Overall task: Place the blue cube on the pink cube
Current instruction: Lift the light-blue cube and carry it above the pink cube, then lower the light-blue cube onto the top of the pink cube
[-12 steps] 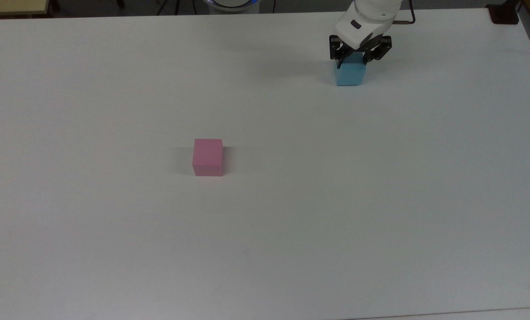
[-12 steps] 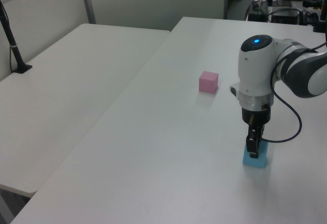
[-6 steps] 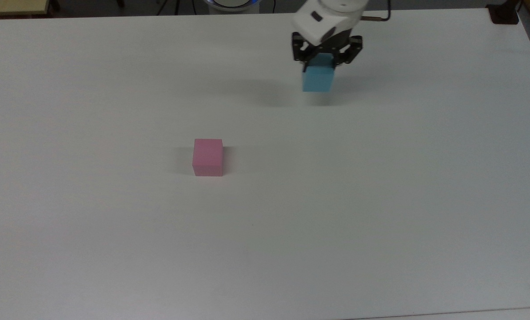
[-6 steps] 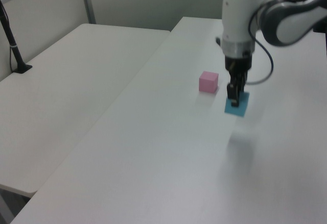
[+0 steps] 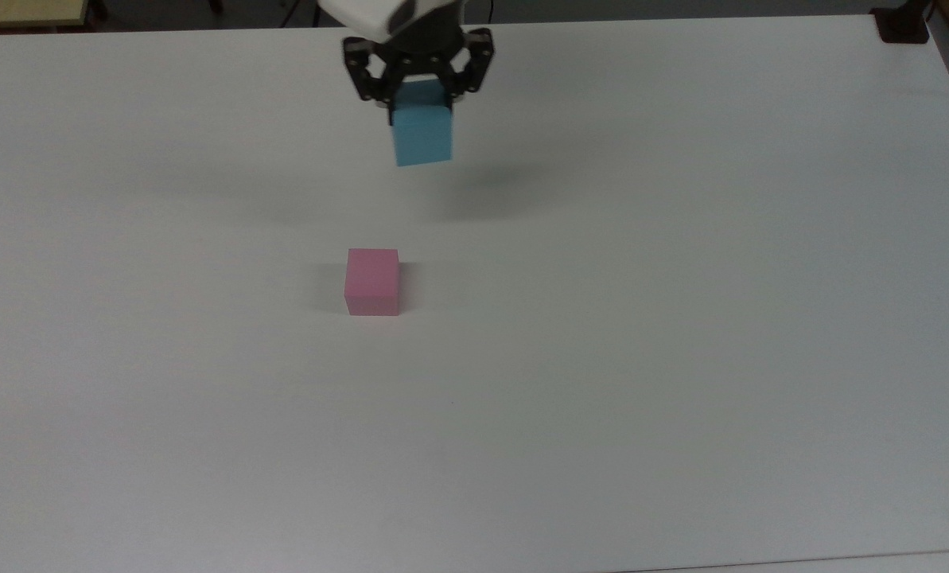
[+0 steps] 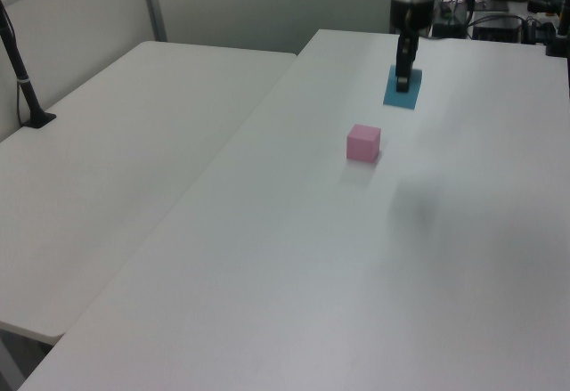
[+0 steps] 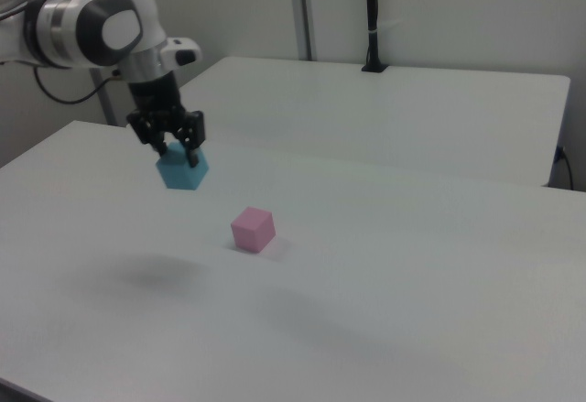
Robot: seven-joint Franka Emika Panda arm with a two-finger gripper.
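While the blue cube (image 5: 422,135) is held clamped in the gripper (image 5: 419,99) above the table (image 5: 681,318), the pink cube (image 5: 372,281) is seen resting well apart, toward the top view's bottom and slightly left.

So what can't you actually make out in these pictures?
- Top face of the small sky-blue matte cube: covered by the end effector in the top view.
- The arm above the end effector: cut off by the top view's upper edge.
- Underside of the small pastel pink matte cube: against the white table.
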